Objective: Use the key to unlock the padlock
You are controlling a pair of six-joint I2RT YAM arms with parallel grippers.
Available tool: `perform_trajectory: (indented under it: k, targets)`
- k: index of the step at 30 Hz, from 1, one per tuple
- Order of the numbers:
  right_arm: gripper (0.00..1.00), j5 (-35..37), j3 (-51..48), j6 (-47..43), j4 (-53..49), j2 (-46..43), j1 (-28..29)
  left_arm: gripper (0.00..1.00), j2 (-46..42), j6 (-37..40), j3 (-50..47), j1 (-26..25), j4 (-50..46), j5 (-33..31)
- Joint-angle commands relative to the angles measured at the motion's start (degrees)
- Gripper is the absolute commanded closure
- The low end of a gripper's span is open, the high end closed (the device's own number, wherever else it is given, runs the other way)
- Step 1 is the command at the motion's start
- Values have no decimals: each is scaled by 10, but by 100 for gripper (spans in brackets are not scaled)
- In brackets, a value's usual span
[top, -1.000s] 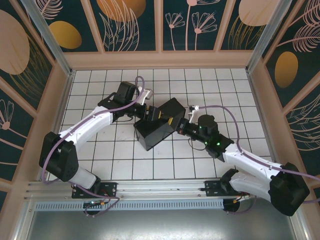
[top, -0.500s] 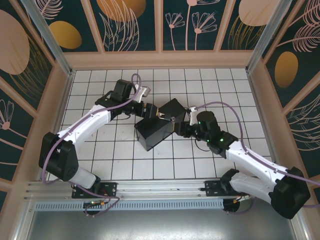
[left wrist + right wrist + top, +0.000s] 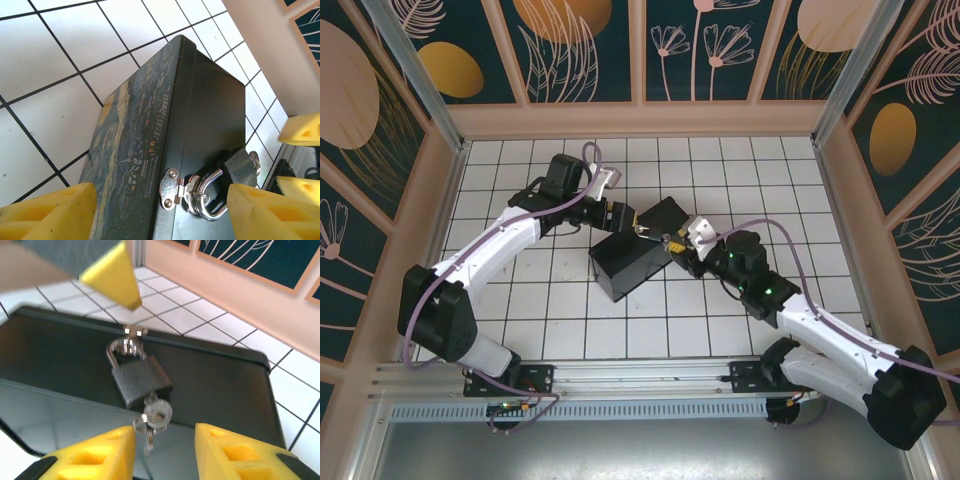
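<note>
One box point(image 3: 200, 100) in front of the left tool point(image 3: 161, 212), padlock point(image 3: 140, 380) with key point(image 3: 156, 415) on its hasp point(image 3: 175, 189), right tool point(image 3: 165, 455) apart.

The padlock point(image 3: 142, 382) is small, with a grey textured body and a thin, bright shackle. The shackle is looped through the hasp point(image 3: 172, 189) of the box point(image 3: 60, 350), and the body lies flat on the box's dark face. It sits just ahead of the gap between the parted jaws of the right gripper point(image 3: 165, 434), and just beside one finger point(image 3: 270, 215) of the left gripper point(image 3: 160, 212). The key point(image 3: 159, 412) sticks in the body's base. Its round head points toward the right jaws, untouched, and a small ring hangs from it.
</note>
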Motion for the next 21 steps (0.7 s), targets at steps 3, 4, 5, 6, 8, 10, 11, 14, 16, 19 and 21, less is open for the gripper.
perform_trajectory:
  k: [3,4,5,6,8,10,11,14,16,19,21]
  targets:
    - [62,40,-41,-145,99,-15,3,30,8,15,11,5,-4,2]
    - [62,56,-47,-166,115,-12,12,30,10,15,11,4,-3,3]
    - [62,73,-49,-183,127,-8,22,30,13,17,12,5,-3,4]
    - [62,94,-52,-208,146,2,31,30,16,18,13,5,-3,5]
    - [63,120,-52,-247,164,22,46,30,21,22,17,6,-5,5]
    - [63,123,-49,-264,176,39,49,30,23,22,22,7,-7,5]
    - [63,119,-47,-267,181,43,49,30,24,22,22,7,-5,6]
    - [64,120,-42,-283,192,57,51,30,26,21,26,7,-2,11]
    - [65,120,-39,-293,186,64,50,30,30,23,31,6,-5,12]
    - [69,115,-33,-298,178,58,52,30,35,27,37,6,-10,14]
    - [72,116,-29,-306,173,57,55,30,37,29,39,6,-9,15]
